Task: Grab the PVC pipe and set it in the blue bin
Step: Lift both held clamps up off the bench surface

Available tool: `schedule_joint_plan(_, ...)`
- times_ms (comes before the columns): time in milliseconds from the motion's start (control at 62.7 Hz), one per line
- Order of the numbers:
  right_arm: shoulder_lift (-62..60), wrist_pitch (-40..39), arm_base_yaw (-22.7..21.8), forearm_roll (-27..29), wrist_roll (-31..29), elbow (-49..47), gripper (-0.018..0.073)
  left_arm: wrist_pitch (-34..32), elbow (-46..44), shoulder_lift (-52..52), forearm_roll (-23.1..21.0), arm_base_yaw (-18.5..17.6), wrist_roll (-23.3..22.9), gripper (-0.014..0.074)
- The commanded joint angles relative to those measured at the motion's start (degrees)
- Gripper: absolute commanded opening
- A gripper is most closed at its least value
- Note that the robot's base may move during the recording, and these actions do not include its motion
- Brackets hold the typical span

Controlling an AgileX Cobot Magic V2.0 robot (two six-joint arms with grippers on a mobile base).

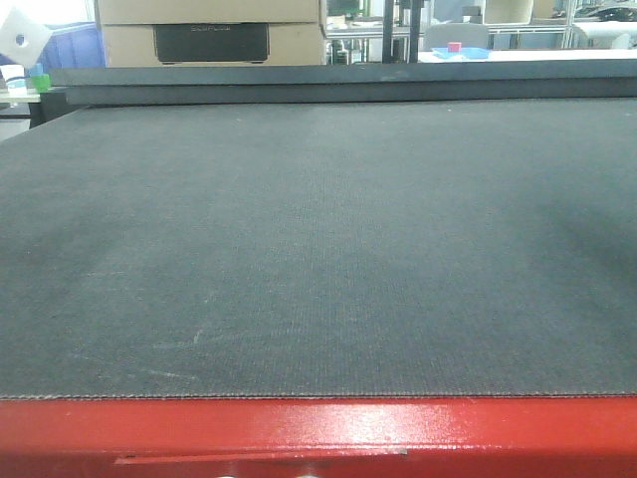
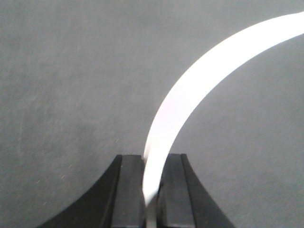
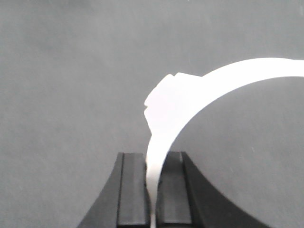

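Closest to the lens on the L wrist cam: the left gripper [image 2: 152, 156]. Its black fingers [image 2: 130, 190] are pinched tight on a thin white strip [image 2: 209, 66]. The strip comes up out of the jaws and curves away to the upper right, out of frame, w/ the gray mat [image 2: 71, 71] behind it.

R wrist cam is much the same. The right gripper [image 3: 153, 154] is closed down narrow on a second white strip [image 3: 223, 80]. That one arcs to the right edge and has a blocky lump [image 3: 164, 97] just above the jaws. Gray mat [image 3: 71, 71] behind here too.

I can't tell if either strip is part of the PVC pipe. They're too bright and too close to read, and that's all I have on where the pipe is.

Front cam: the red edge [image 1: 318, 428] of the bench is nearest, then the wide gray mat [image 1: 318, 249] running back to a dark rail. Well beyond it, at top right, is a shallow blue tray [image 1: 468, 53] w/ a pink block [image 1: 454, 46] in it. Blue crate [image 1: 75, 45] at top left, cardboard boxes [image 1: 209, 30] beside it. Can't say which blue item is the bin.
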Motion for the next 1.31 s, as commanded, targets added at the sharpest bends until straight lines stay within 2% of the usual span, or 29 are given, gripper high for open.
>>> schedule_joint_plan(0, -4.04, -7.8, 0.04, -0.19, -0.48, 5.23, -0.0168, -8.75, 5.41, -4.77, -2.23, -0.35, -0.55, -0.0111)
schedule_joint_plan(175, -13.08, -13.77, 0.04, -0.19, -0.48, 15.1, -0.0169, -17.91, 14.97, -13.05, -2.23, -0.35, -0.55, -0.0111)
schedule_joint_plan(335, -21.25, -14.2, 0.04, -0.19, -0.48, 19.73, -0.0169, -19.18, 19.09, -20.09, -1.8, -0.35, -0.55, -0.0111)
schedule_joint_plan(558, -27.44, -17.83, 0.04, -0.19, -0.48, 19.62, -0.0169, -19.18, 19.19, -26.39, 7.24, -0.35, -0.55, -0.0111)
schedule_joint_plan(670, -29.48, -19.56, 0.04, -0.19, -0.48, 19.62, -0.0169, -19.38, 19.19, -29.87, 8.67, -0.13, -0.55, -0.0111)
schedule_joint_plan(781, -30.53, -19.82, 0.04, -0.19, -0.48, 19.62, -0.0169, -19.28, 19.19, -32.99, 8.57, 1.93, -0.55, -0.0111)
schedule_joint_plan(877, -30.78, -19.82, 0.04, -0.19, -0.48, 19.62, -0.0169, -19.2, 19.19, -34.44, 8.15, 5.1, -0.55, -0.0111)
schedule_joint_plan(941, -30.78, -19.82, 0.04, -0.19, -0.48, 19.62, -0.0169, -19.2, 19.19, -34.76, 6.25, 7.8, -0.55, -0.0111)
schedule_joint_plan(1052, -30.78, -19.82, 0.04, -0.19, -0.48, 19.62, -0.0169, -18.79, 19.19, -34.76, -0.65, 11.13, -0.55, -0.0111)
schedule_joint_plan(1148, -30.78, -19.82, 0.04, -0.19, -0.48, 19.62, -0.0169, -17.46, 19.19, -34.76, -1.14, 12.65, -0.55, -0.0111)
schedule_joint_plan(1291, -30.78, -19.82, 0.04, -0.19, -0.48, 19.62, -0.0169, -16.24, 19.19, -34.76, -1.14, 12.84, -0.55, -0.0111)
